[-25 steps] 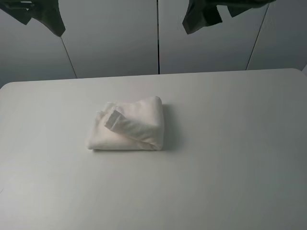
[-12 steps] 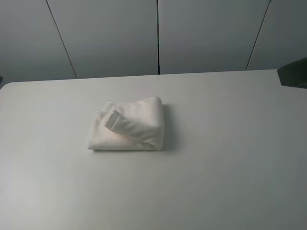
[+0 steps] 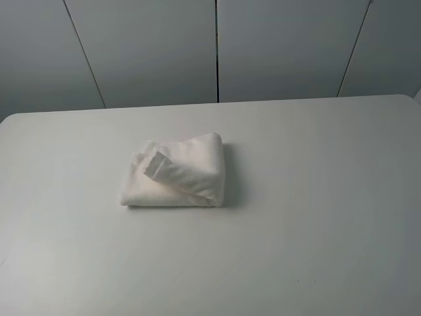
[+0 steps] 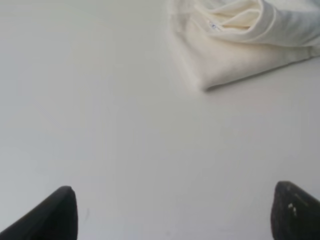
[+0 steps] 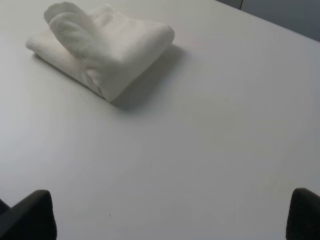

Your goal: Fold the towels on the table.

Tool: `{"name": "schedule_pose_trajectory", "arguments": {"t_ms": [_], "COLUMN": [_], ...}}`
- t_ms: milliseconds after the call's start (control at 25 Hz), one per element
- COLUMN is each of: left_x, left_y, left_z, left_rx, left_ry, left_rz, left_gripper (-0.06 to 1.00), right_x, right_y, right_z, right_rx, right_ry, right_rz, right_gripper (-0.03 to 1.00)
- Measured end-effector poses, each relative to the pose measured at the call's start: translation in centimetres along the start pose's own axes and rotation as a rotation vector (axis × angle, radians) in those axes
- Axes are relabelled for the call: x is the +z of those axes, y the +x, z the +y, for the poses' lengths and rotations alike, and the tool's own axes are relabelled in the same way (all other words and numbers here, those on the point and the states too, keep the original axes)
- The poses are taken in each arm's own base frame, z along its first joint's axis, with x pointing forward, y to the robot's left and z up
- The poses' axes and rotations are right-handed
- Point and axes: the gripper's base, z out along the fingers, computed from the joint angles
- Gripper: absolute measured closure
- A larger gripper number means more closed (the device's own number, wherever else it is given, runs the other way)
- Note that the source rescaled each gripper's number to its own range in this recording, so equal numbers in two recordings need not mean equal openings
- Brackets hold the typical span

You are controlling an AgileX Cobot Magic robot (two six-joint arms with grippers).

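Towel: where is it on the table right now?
In the high view the folded towel lies alone on the table, a bit left of centre and toward the far edge; neither gripper touches it.

towel (image 4: 240,45) cut off by left wrist frame edge; label (image 4: 213,25) print beside its fold too small to read.

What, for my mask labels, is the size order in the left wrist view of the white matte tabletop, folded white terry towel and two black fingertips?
1. White matte tabletop.
2. Folded white terry towel, cropped.
3. Black fingertips, alike and cropped; unranked between them.
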Motion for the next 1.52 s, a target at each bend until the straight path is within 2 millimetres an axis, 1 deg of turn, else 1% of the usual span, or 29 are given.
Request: {"name": "schedule_pose_trajectory", "arguments": {"t_ms": [120, 200, 280, 400, 560, 800, 1000, 1360, 1520], "left_x": [-1.1, -1.7, -1.7, -0.9, -0.8, -0.4, 0.4, 0.5, 0.5], "left_y": [2.0, 3.0, 3.3, 3.8, 3.8, 3.4, 3.4, 3.3, 3.3], "left_z": [0.1, 0.1, 0.1, 0.1, 0.3, 0.4, 0.2, 0.2, 0.1], "left_rx": [-0.005, -0.009, -0.01, -0.009, -0.002, 0.004, 0.004, 0.033, 0.016], "left_ry": [0.003, 0.008, 0.01, 0.009, -0.014, -0.023, -0.015, -0.009, -0.005], "left_rz": [-0.1, -0.155, -0.16, -0.131, -0.133, -0.183, -0.204, -0.211, -0.211], "left_gripper": [-0.04, -0.04, -0.04, -0.04, -0.04, -0.04, -0.04, -0.04, -0.04], "right_x": [-0.1, -0.1, -0.1, 0.0, 0.0, 0.7, 0.7, 0.7, 0.7], "right_y": [1.5, 1.8, 1.8, 1.8, 1.8, 1.6, 1.5, 1.5, 1.5], "right_z": [0.3, 0.4, 0.5, 0.7, 0.7, 0.9, 0.9, 0.9, 0.9], "right_rx": [-0.014, -0.019, -0.025, -0.029, -0.035, -0.037, -0.036, -0.034, -0.004], "right_ry": [-0.018, -0.033, -0.046, -0.065, -0.066, -0.08, -0.081, -0.081, -0.033], "right_rz": [-0.035, -0.027, -0.028, -0.029, -0.036, -0.082, -0.09, -0.09, -0.088], "right_gripper": [-0.03, -0.03, -0.03, -0.03, -0.03, -0.03, -0.03, -0.03, -0.03]}}
